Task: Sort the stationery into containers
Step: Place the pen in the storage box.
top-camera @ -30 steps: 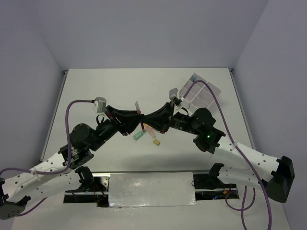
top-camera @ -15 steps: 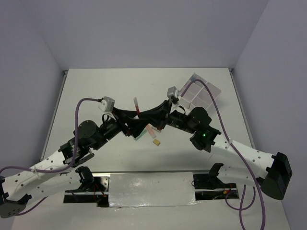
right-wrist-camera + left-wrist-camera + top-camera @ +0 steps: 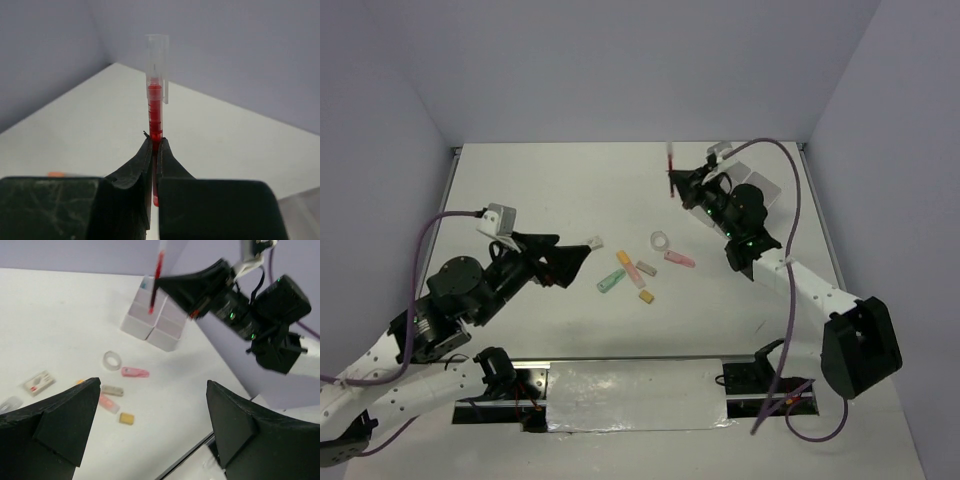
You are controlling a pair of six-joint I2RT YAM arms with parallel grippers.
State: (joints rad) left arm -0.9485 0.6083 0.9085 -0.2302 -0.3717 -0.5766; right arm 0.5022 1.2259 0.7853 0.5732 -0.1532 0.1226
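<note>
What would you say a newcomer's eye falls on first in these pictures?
The red pen, pinched upright in the right gripper and held above the table near the white box at the far right. Next, a tape ring, a pink marker and a green marker lie scattered mid-table, with the left gripper open beside them.

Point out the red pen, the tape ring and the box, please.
red pen point(image 3: 155, 107): right wrist view, red barrel below the clear cap.
tape ring point(image 3: 113, 366): left wrist view, near side of its band.
box point(image 3: 136, 324): left wrist view, outer wall.
</note>
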